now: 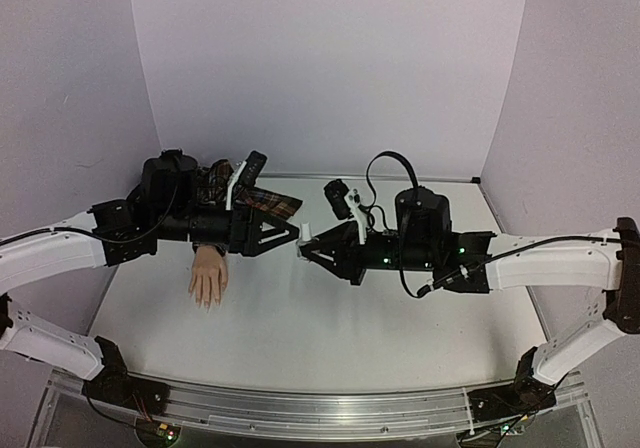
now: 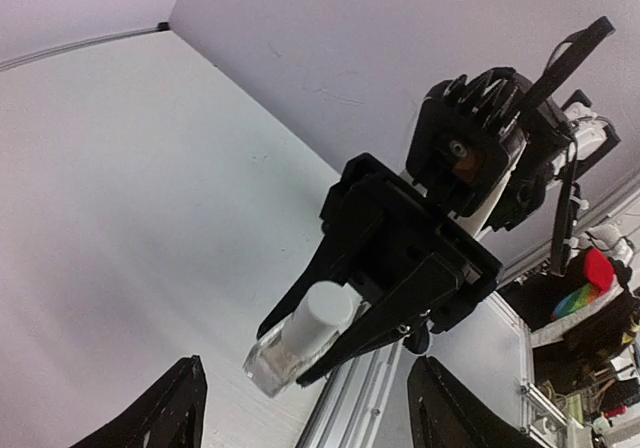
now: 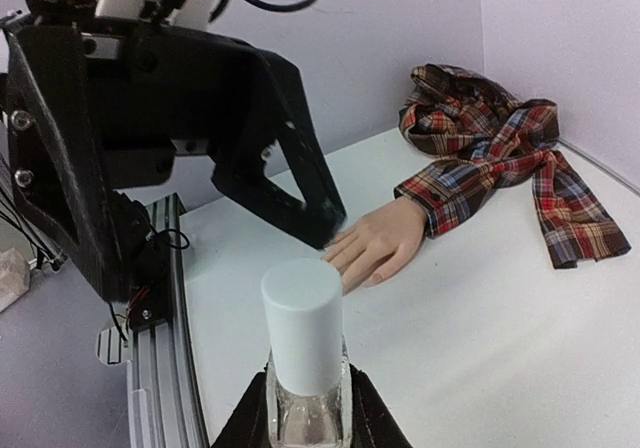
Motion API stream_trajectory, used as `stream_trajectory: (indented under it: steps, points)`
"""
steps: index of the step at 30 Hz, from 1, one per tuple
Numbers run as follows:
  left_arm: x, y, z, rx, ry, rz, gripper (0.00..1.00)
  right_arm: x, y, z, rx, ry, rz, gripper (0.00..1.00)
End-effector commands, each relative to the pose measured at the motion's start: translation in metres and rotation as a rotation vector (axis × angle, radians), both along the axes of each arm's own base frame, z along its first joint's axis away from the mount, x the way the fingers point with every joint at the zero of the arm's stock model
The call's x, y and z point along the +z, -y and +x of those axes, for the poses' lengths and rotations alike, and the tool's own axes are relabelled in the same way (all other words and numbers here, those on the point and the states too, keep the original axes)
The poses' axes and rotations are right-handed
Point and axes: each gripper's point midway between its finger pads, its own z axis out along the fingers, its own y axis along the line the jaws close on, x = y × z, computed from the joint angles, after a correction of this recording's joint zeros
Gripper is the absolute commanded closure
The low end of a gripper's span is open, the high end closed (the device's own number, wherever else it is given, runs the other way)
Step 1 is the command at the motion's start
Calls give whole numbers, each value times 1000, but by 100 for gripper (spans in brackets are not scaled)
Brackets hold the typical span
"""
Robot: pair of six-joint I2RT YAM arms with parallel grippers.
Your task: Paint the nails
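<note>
The flesh-coloured mannequin hand (image 1: 208, 276) lies palm down on the white table, with its plaid sleeve (image 1: 262, 200) trailing to the back. Its nails (image 1: 207, 303) are tiny and pale; the thumb nail (image 3: 376, 278) shows in the right wrist view. My right gripper (image 1: 306, 248) is shut on a small clear bottle with a white cap (image 3: 303, 338), held above the table with the cap pointing up. My left gripper (image 1: 294, 232) is open and empty, facing the bottle (image 2: 300, 336) from close by. Its tips partly hide the mannequin's fingers in the right wrist view.
The plaid cloth (image 3: 500, 143) is bunched against the back wall. White walls enclose the table at the back and sides. An aluminium rail (image 1: 320, 413) runs along the near edge by the arm bases. Cables loop over the right arm (image 1: 400, 183).
</note>
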Motion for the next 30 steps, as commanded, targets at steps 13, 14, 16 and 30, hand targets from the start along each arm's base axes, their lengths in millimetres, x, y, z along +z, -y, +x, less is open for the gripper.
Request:
stream_trajectory:
  steps: [13,14,16,30]
  points:
    - [50,27,-29,-259,34,-198,69,54,-12,-34,205,-29,118,100]
    - [49,27,-29,-263,34,-194,70,54,-13,-34,205,-27,114,100]
    - [48,28,-30,-272,34,-185,72,55,-13,-33,206,-22,112,100]
    - [37,17,41,203,90,-21,100,47,14,55,-474,127,-8,100]
